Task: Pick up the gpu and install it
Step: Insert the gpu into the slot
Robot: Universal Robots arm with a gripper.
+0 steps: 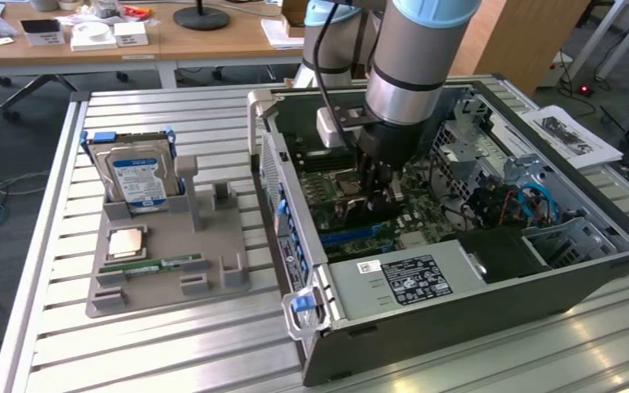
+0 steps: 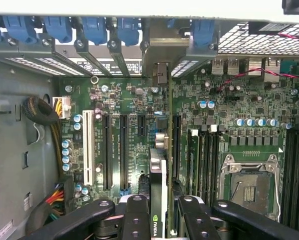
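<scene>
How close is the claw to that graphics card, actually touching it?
Touching. In the wrist view the gripper clamps the gpu between its fingers.

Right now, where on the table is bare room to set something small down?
Bare slats: the exterior view's lower left, beside the tray, and its upper left, past the hard drive. The strip between tray and case is narrow. Inside the case is crowded: the hand grips the gpu there.
</scene>
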